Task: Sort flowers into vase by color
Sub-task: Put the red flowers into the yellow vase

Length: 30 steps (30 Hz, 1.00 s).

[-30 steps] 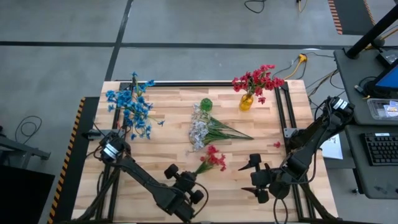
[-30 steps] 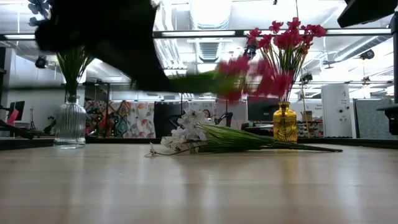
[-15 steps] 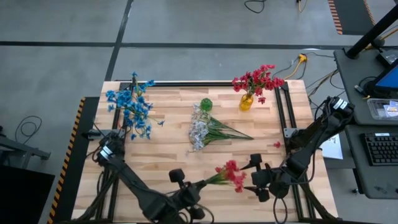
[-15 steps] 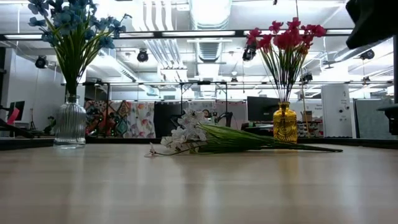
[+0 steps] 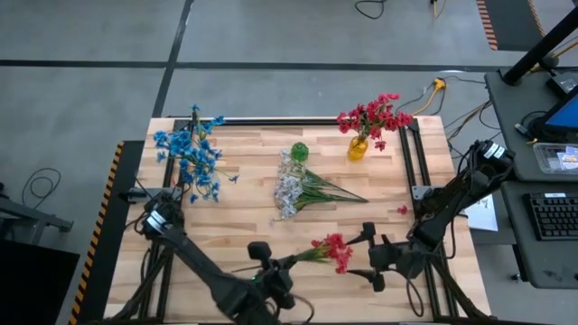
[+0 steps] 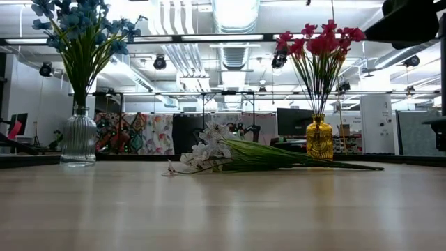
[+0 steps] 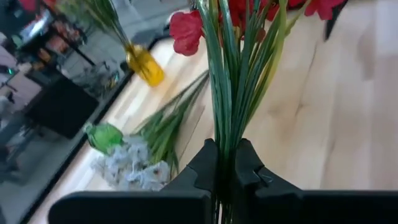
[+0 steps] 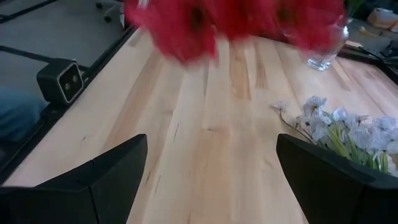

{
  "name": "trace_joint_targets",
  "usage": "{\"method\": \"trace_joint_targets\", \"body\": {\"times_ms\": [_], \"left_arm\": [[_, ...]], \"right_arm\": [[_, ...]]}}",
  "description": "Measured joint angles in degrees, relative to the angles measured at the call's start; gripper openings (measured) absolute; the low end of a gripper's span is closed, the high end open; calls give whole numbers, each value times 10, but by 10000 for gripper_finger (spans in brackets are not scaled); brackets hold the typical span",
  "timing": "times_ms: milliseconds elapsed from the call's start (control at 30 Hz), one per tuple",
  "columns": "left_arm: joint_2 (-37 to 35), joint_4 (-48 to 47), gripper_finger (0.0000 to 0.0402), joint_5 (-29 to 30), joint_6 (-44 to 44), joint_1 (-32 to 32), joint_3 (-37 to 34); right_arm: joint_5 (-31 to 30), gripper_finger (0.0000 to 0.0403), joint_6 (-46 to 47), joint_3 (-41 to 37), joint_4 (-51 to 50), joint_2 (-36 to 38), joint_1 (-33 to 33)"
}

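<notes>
Left pincer [image 7: 225, 163] clamps red flowers [image 5: 332, 250], right pincer [image 5: 368, 255] agape beside.

A robotics lab in an open industrial hall was indicated: exposed ceiling ducts [image 6: 230, 14] and strip lights were seen, a wooden worktop [image 5: 244, 226] on grey concrete, a keyboard [image 5: 553, 217] alongside.

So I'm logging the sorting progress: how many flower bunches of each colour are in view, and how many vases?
Red bunches: 2, one in the yellow vase, one held by the left gripper
Blue bunches: 1
White bunches: 1
Vases: 3
Total: 4 bunches, 3 vases
</notes>
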<state>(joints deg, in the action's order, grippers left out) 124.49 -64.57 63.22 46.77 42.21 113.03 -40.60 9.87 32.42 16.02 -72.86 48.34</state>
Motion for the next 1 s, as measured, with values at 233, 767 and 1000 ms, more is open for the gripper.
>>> {"method": "trace_joint_targets", "body": {"times_ms": [233, 767, 1000], "left_arm": [[0, 250, 0, -146, -178, -43, -88], [-156, 813, 0, -223, -434, -64, -398], [-199, 1026, 0, -223, -460, -64, -533]], "right_arm": [[6, 350, 10, 0, -33, 14, 0], [30, 350, 128, -6, -190, 90, 12], [16, 350, 128, -7, -179, 90, 11]]}}
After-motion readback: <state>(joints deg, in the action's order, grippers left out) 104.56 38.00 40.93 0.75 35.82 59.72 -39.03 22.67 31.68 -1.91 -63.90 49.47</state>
